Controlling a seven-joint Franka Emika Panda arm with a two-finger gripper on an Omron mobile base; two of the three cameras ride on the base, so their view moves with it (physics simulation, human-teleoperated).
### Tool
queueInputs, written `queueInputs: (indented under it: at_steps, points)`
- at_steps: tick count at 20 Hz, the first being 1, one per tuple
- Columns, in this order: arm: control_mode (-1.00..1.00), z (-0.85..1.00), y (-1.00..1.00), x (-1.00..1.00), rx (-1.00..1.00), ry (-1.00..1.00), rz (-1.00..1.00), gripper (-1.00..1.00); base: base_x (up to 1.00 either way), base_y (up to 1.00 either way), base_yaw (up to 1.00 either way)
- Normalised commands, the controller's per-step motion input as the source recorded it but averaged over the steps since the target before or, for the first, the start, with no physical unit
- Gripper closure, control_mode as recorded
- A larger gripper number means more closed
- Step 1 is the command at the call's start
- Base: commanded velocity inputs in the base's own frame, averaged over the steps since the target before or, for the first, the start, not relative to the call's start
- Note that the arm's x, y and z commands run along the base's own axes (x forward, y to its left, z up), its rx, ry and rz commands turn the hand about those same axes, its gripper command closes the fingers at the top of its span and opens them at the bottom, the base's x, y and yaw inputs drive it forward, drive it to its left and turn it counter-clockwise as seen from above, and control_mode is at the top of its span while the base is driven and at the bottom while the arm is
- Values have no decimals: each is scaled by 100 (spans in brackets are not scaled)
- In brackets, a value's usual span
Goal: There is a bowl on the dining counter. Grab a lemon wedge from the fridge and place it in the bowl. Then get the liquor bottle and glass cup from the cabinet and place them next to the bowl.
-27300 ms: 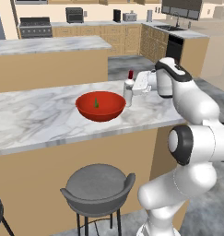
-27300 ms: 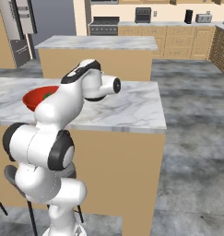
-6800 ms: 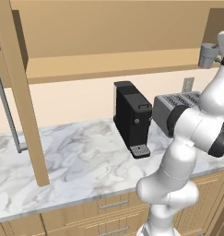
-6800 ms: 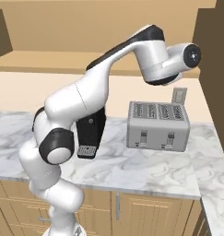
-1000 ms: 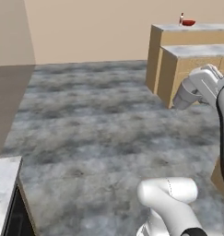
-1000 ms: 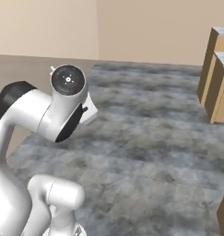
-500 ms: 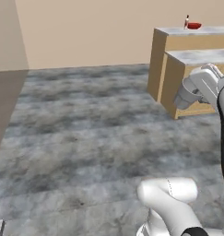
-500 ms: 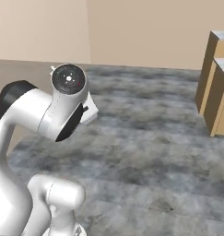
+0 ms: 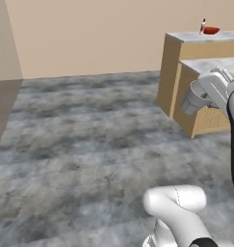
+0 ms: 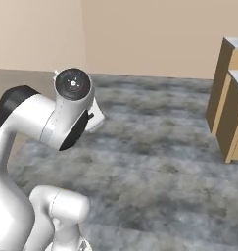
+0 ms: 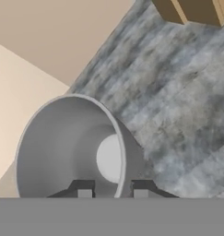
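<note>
Grey mottled floor stretches between us and the tan wall, and the dining bench (image 9: 205, 53) stands well off at the far right of the left base view, its marbled top carrying the red bowl (image 9: 211, 30) with the liquor bottle (image 9: 203, 25) just beside it. We are in transit, carrying the glass cup (image 9: 194, 100) toward that bench.

Our tool (image 11: 112, 193) pinches the cup by its rim: in the hand view one fingertip sits inside the wall and the other outside, with the cup's mouth and pale bottom facing the camera. From the left base view the cup hangs tilted, bottom down and away from the wrist.

To do this leg well, we judge that a rim pinch on a smooth tumbler gives little margin, so we keep the grip as it is and avoid sharp swings of the arm while the base drives. We want to come alongside the bench with the bowl and bottle within easy reach, not at the bench's end. On arrival, we bring the cup upright before lowering it, pick a bare patch of marble near the bowl but apart from the bottle, and set the base flat before letting go. A tilted release could tip it or knock the thin-necked bottle over.
</note>
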Motion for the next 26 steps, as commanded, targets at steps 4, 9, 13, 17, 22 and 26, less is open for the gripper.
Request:
queueInputs:
  at_steps: [4, 9, 13, 17, 22, 26]
  points:
    - [100, 0, 0, 0, 0, 0, 0, 100, 100, 0, -7]
    - [100, 0, 0, 0, 0, 0, 0, 100, 100, 0, -8]
    - [100, 0, 0, 0, 0, 0, 0, 100, 100, 0, -10]
    - [100, 0, 0, 0, 0, 0, 0, 100, 100, 1, -11]
    - [100, 0, 0, 0, 0, 0, 0, 100, 100, 3, -14]
    - [100, 0, 0, 0, 0, 0, 0, 100, 100, 7, -21]
